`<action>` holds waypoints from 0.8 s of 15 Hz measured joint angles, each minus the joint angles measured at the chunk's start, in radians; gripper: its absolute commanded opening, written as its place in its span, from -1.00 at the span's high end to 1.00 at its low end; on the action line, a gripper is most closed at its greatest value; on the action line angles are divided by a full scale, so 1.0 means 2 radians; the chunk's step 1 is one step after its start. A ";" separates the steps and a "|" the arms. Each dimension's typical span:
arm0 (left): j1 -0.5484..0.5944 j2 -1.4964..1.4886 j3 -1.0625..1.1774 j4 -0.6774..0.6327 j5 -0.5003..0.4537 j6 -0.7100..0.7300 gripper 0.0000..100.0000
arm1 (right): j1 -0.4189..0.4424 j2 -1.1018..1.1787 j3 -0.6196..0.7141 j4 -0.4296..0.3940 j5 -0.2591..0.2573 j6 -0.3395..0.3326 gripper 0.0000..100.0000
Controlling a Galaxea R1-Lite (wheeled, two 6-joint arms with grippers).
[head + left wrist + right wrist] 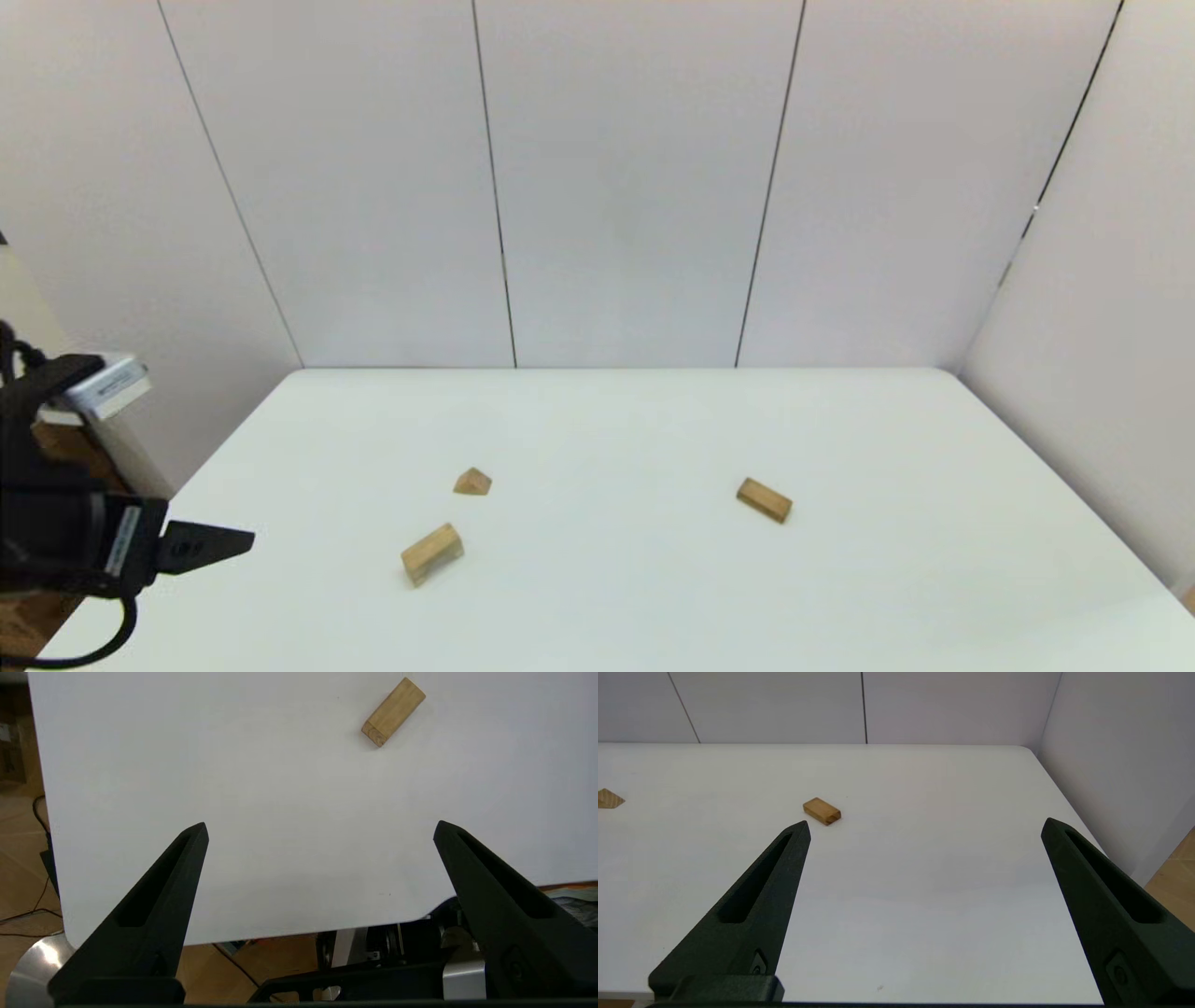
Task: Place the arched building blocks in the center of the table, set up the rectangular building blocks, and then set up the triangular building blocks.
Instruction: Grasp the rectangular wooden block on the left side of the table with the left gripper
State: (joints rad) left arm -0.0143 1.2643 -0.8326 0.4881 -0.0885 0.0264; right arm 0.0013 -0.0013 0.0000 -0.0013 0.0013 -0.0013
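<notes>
While my left tool (320,828) hangs over the near left corner of the desk (653,597), its two black fingers (159,896) are spread wide with nothing between them. In the head view only one dark fingertip of it pokes in over the desk's left edge. The arched block (432,553) lies on the desk in the near left part, a little ahead of that tool and well apart from it; it rests on its side (I cannot make out the hollow from here). From my left wrist it shows as a plain tan oblong (393,712) lying at a slant on the white surface.

The triangular block (472,482) sits just behind the arched one, near it but not touching, ridge up. The rectangular block (765,500) lies flat on the right half of the desk, well apart from the other two, turned at an angle.

My right tool (924,823) is held high at the near right side of the desk, out of the head view, fingers likewise set wide apart and holding nothing. From that wrist the rectangular block (822,811) lies ahead, beyond one fingertip, and the triangular block (609,799) shows at the picture's edge.
</notes>
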 measured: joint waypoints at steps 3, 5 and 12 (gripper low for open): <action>-0.008 0.081 -0.042 -0.001 0.000 0.001 -1.00 | 0.000 0.000 0.000 0.000 0.000 0.000 -1.00; -0.019 0.129 -0.059 -0.002 0.000 0.003 -1.00 | 0.000 0.000 0.000 0.000 0.000 0.000 -1.00; -0.108 0.271 -0.078 -0.036 0.001 0.063 -1.00 | 0.000 0.000 0.000 0.000 0.000 0.000 -1.00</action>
State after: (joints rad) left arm -0.2302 1.8068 -0.9881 0.4170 -0.0870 0.1515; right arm 0.0013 -0.0013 0.0000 -0.0013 0.0013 -0.0013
